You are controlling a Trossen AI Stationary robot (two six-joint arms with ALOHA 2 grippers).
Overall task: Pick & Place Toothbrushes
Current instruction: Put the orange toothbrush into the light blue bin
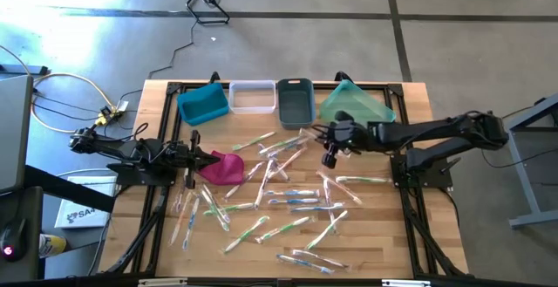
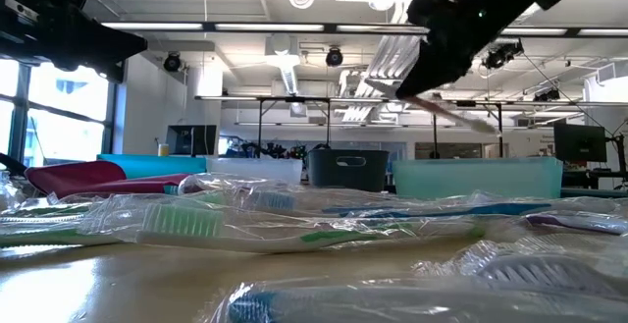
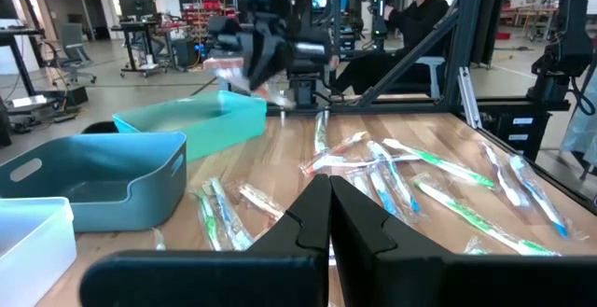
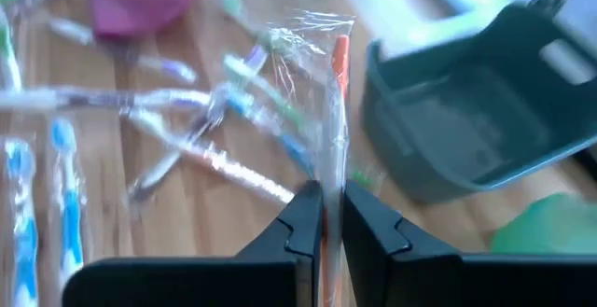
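Wrapped toothbrushes lie closest to the low camera, scattered across the wooden surface. At the left, the left end effector rests pinched shut and empty beside the magenta pouch, waiting. Further right, the right end effector hangs above the surface near the grey bin, clamped narrowly on one wrapped toothbrush standing up between its fingers, probably bound for a bin.
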